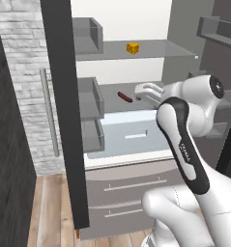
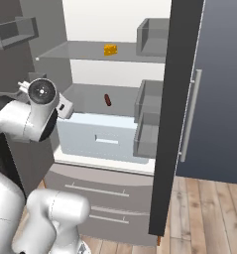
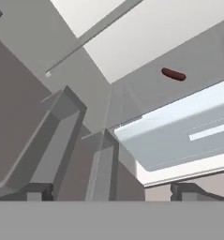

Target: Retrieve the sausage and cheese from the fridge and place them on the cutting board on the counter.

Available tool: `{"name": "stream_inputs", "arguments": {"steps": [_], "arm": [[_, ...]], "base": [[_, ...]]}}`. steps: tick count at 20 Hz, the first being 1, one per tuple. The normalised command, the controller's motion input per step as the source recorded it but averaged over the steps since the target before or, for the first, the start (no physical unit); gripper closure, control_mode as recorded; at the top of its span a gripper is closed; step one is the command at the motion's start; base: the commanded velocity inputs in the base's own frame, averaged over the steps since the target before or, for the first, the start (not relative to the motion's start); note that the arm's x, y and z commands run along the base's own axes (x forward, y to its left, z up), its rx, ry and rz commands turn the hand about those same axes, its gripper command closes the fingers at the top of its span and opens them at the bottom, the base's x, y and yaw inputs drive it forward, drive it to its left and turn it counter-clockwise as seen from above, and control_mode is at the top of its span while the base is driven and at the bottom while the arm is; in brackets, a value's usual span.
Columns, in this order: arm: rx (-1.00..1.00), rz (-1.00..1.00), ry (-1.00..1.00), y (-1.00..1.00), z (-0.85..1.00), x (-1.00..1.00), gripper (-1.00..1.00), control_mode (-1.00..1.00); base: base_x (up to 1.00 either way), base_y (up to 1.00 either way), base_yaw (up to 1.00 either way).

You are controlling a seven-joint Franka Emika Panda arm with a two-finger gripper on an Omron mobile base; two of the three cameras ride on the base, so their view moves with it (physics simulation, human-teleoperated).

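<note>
The fridge [image 1: 131, 185] stands with both doors open, showing its white interior. A yellow-orange cheese [image 1: 132, 48] [image 2: 110, 49] sits on the upper shelf. One shelf lower lies the dark red-brown sausage [image 1: 124, 97] [image 2: 108, 99] [image 3: 173, 74]. My gripper [image 1: 140, 92] [image 3: 113, 192] is out in front of the fridge, well short of the sausage and not touching it. Its fingertips [image 3: 38, 191] stand wide apart, open, with nothing between them. The cutting board and counter are out of view.
A pale blue crisper drawer [image 1: 131, 135] [image 2: 102, 136] sits below the sausage shelf. Grey door bins [image 1: 90, 99] [image 2: 149, 101] hang on both open doors. The door edges [image 1: 64, 120] [image 2: 169, 124] flank the opening. Wooden floor [image 2: 209, 213] lies beside the fridge.
</note>
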Motion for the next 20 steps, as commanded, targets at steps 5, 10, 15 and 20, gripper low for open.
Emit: {"name": "stream_inputs", "arguments": {"steps": [5,10,15,20], "arm": [[-0.01,-0.09,0.00,-0.41,0.12,-0.10,-1.00,-1.00],[-0.17,-0.02,0.00,-0.37,0.29,-0.01,-1.00,-1.00],[-0.35,-0.03,0.00,-0.37,0.09,-0.09,-1.00,-1.00],[-0.27,0.00,-0.03,-0.09,0.20,-0.03,-1.00,-1.00]], "base": [[0.00,0.00,0.00],[0.00,0.00,0.00],[0.00,0.00,0.00],[0.00,0.00,0.00]]}}
